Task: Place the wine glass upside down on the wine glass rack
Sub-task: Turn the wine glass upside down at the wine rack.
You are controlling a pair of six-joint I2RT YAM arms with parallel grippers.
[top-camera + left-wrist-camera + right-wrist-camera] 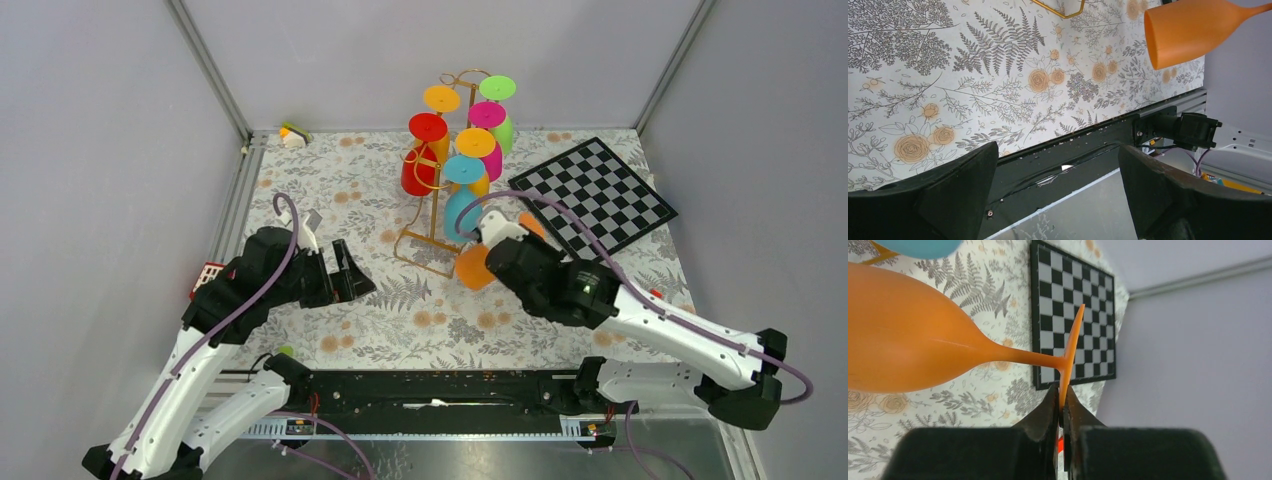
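Right arm: stretched from its base at the near right corner towards the table's middle, wrist rolled. The right gripper (1062, 400) is clenched on the rim of the foot of the orange wine glass (908, 340), whose stem lies roughly level, bowl pointing to the near left. The glass is just beside the near end of the rack (432, 225), in front of a teal glass (461, 205); whether it touches the wire cannot be told.

Left arm: bent, with the left gripper (352, 282) facing right over the floral cloth (350, 190), jaws spread wide and holding nothing.

Count: two arms; one rack; six glasses hung on it, feet up (red, two yellow-orange, green, magenta, teal); one glass in the grip; one checkerboard (595, 195) to the right.
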